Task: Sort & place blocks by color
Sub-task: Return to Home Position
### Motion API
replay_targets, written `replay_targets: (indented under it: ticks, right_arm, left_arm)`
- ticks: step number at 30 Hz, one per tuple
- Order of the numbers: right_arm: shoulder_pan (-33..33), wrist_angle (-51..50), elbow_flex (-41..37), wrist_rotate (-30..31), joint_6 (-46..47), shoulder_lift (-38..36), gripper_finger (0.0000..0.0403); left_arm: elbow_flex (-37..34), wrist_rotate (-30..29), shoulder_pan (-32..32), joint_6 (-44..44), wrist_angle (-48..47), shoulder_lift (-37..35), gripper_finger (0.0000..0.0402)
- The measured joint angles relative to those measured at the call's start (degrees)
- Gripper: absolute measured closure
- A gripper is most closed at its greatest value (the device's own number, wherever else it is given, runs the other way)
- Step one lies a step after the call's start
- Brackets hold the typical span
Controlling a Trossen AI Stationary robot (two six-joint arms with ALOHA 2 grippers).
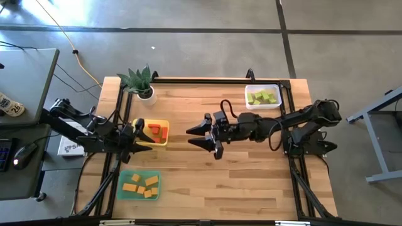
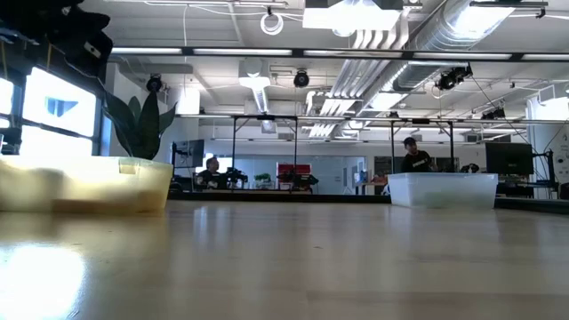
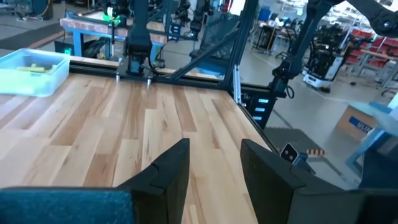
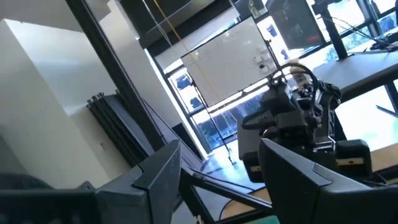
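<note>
The blocks lie sorted in three trays. Red blocks (image 1: 158, 130) sit in the yellow tray (image 1: 164, 142), orange blocks (image 1: 142, 184) in the green tray (image 1: 123, 194), and light green blocks (image 1: 262, 97) in the clear tray (image 1: 276, 88). My left gripper (image 1: 142, 134) (image 3: 214, 168) is open at the yellow tray's left edge and holds nothing. My right gripper (image 1: 192, 137) (image 4: 217, 180) is open over the table's middle, pointing toward the left side and holding nothing. The low view shows the yellow tray (image 2: 84, 182), the clear tray (image 2: 443, 188) and my left gripper.
A potted plant (image 1: 142, 83) stands at the far left corner of the table. Bare wood (image 1: 220, 182) spreads across the table's middle and near right. The black frame rail (image 1: 207, 80) runs along the far edge. People sit in the room behind (image 2: 413, 153).
</note>
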Motion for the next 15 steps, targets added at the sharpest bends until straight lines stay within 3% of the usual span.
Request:
replay_targets:
  ticks: [9, 15]
  right_arm:
    - [-0.8, -0.5, 0.0, -1.4, -0.1, -0.9, 0.0201]
    - [-4.7, -6.9, 0.0, -13.6, 0.1, -6.3, 0.0201]
  left_arm:
    - [-6.6, -1.4, 0.0, -0.4, 0.0, -8.1, 0.0271]
    - [-10.2, -3.1, 0.0, -0.4, -0.7, -10.4, 0.0271]
